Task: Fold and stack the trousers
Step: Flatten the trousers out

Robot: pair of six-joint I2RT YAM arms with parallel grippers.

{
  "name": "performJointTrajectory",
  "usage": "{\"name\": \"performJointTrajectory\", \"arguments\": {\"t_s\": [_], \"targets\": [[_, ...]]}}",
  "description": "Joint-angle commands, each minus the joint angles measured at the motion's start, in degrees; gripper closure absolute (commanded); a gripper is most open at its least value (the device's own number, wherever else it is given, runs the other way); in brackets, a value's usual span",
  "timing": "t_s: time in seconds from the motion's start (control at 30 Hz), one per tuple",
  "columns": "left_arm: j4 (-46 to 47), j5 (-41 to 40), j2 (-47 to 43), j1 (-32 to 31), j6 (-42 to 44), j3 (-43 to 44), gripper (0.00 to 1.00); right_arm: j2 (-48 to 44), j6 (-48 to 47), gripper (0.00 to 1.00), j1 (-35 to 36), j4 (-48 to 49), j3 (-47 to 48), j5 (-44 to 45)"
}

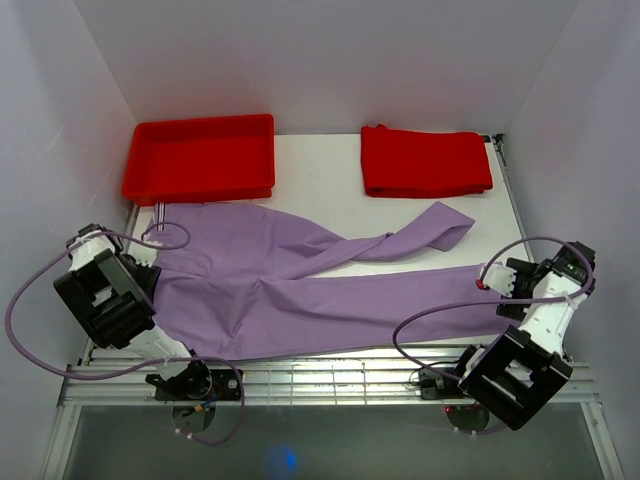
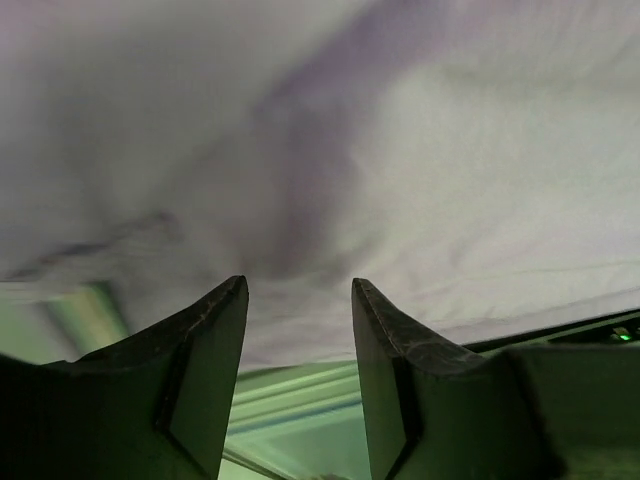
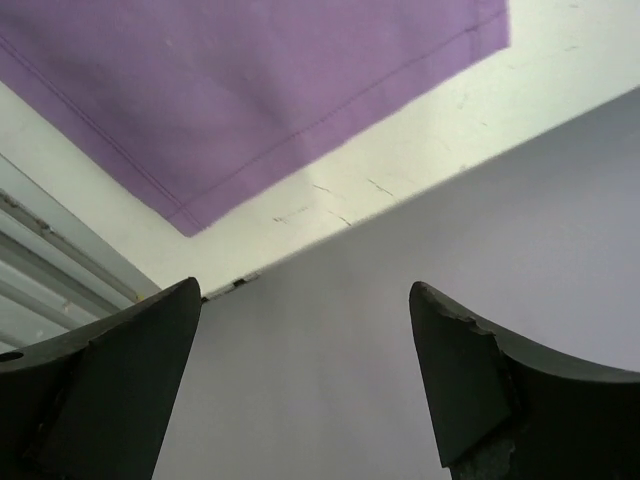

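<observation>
White table [image 1: 330, 200], grey walls round it. Left gripper [image 2: 298, 285]: jaws part open, nothing between them, tips right at the trousers [image 1: 300, 295] by the waist end; can't tell if they touch. Right gripper [image 3: 305, 290]: jaws wide, empty, aimed at the wall, and the near leg's hem corner sits up-left of the gap, not in it. Trousers lie flat, waist left, near leg straight to the right, far leg splayed towards the red cloth [image 1: 425, 160]; tray [image 1: 200, 155] is behind the waist. I read this as pre-grasp for the first fold. Next you need the left tips on the waist edge and the right swung onto that hem, both closed before lifting. Far leg probably wants squaring first.
</observation>
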Motion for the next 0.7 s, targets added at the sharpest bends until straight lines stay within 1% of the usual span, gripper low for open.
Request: {"name": "performJointTrajectory", "arguments": {"t_s": [0.0,0.03,0.07,0.1,0.13,0.17,0.2,0.23,0.3,0.33,0.43,0.47,0.5,0.53,0.57,0.63,0.67], "targets": [[-2.36,8.74,-3.8,-0.22,5.41,7.27,0.43,1.16,-8.33,0.1,-0.38,-7.39,11.36,-5.61],[-3.85,9.55,-4.69,-0.49,5.58,7.89,0.43,2.56,-6.74,0.09,-0.29,-10.54,14.37,-6.59],[-4.74,10.51,-5.57,-0.75,6.37,8.33,0.43,6.06,-5.16,0.08,-0.11,-12.48,17.44,-7.73],[-5.09,11.39,-7.4,-1.71,6.37,8.69,0.43,8.18,-2.71,0.07,0.32,-13.98,23.3,-8.96],[-4.92,12.45,-8.2,-2.42,6.03,8.95,0.43,10.03,4.1,0.03,2.76,-15.21,25.71,-8.8],[-4.83,13.15,-8.82,-3.12,4.63,9.13,0.43,13.79,7.65,0.0,4.27,-17.05,27.56,-7.75],[-4.4,13.86,-9.17,-4.87,3.49,9.48,0.43,15.48,11.08,0.05,7.33,-17.59,29.93,-7.57],[-3.96,15.17,-9.53,-5.93,2.0,10.18,0.43,16.71,17.9,0.11,9.01,-17.51,30.3,-7.04],[-2.91,16.93,-9.44,-9.08,-2.39,11.41,0.43,19.53,25.41,0.14,12.88,-14.01,30.04,-5.81],[-2.46,17.81,-9.18,-10.49,-3.72,12.81,0.43,20.41,31.45,0.14,15.94,-12.78,30.57,-6.15],[0.52,20.45,-8.31,-16.38,-8.82,15.44,0.43,24.27,38.69,0.13,20.97,-6.9,34.07,-7.39],[1.4,20.54,-7.52,-17.96,-10.05,16.15,0.43,27.07,42.02,0.13,22.29,-5.4,35.39,-6.95],[2.54,20.54,-6.55,-21.11,-12.58,17.03,0.43,28.93,43.01,0.13,24.3,-3.64,37.06,-6.17],[2.81,20.63,-5.41,-22.45,-13.74,18.0,0.43,30.77,43.98,0.13,24.93,-2.93,41.42,-5.9],[3.07,20.8,-2.61,-23.59,-14.97,20.01,0.43,34.71,45.03,0.13,25.46,-2.66,44.34,-5.98],[3.69,21.51,-0.05,-25.62,-17.52,22.04,0.43,39.55,48.02,0.12,26.34,-4.49,51.36,-7.03],[4.13,21.68,1.09,-25.97,-18.23,22.83,0.43,45.15,48.73,0.12,26.6,-6.16,59.84,-7.56]]}}
